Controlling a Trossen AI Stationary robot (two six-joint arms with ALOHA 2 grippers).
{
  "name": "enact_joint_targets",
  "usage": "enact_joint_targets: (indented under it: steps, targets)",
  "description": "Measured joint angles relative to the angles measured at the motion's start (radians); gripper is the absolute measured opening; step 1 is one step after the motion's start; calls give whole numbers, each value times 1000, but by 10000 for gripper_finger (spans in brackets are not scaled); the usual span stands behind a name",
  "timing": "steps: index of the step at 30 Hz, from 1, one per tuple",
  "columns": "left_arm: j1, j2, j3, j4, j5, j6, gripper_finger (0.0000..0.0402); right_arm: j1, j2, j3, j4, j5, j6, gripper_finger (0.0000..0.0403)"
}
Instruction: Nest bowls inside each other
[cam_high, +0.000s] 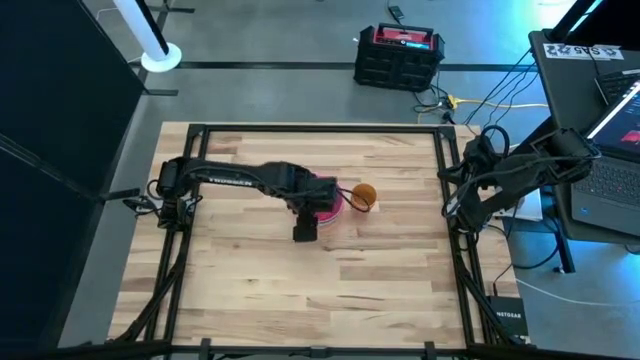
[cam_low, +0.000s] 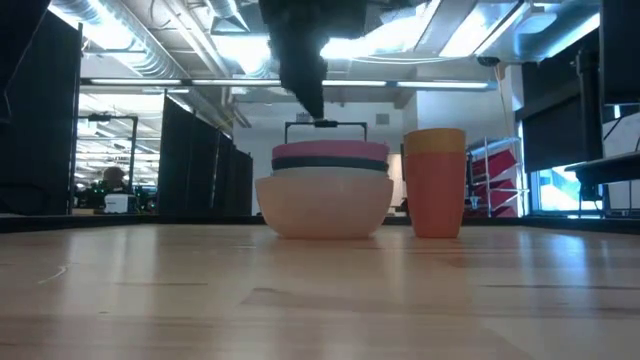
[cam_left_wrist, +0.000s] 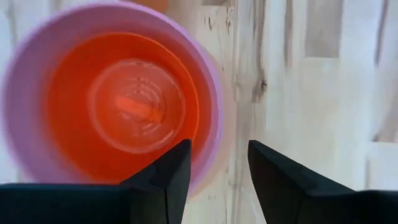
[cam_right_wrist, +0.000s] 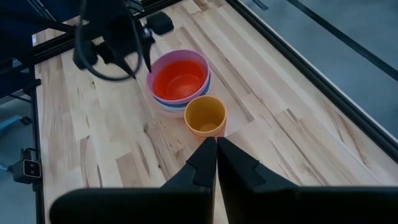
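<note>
Red bowl (cam_right_wrist: 180, 79) sits innermost in the nested bowls (cam_low: 325, 190) at mid counter (cam_high: 380, 280), beside an orange cup (cam_high: 364, 194). Left pincer (cam_left_wrist: 217, 180) hovers above, released, empty. Right pincer (cam_right_wrist: 216, 163) clenched, empty, at counter's right edge.

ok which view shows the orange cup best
The low view: the orange cup stands in full side profile, upright beside the nested bowls. The right wrist view shows it from above, open mouth up. The high view gives only a small orange dot, and the left wrist view barely catches it.
</note>
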Motion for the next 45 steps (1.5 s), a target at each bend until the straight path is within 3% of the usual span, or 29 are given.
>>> enact_joint_targets:
  steps: [11, 13, 16, 24, 41, 45]
  targets:
    - [-78, -103, 162, -109, -41, -9, 7, 0, 0, 0, 1, 2, 8, 0]
    - [-105, -166, 140, -85, -52, -31, 1, 0, 0, 0, 3, 7, 11, 0]
    - [-153, -310, -14, 71, -55, -76, 0, 0, 0, 0, 21, 18, 10, 0]
    - [-201, -774, -639, 566, -105, -267, 0, 0, 0, -4, 68, 62, 10, 0]
    - [-234, -1495, -1390, 1217, -232, -258, 0, -1, 29, -4, 246, 274, 11, 0]
    - [-235, -1602, -1484, 1242, -236, -236, 0, -1, 41, -4, 268, 304, 7, 0]
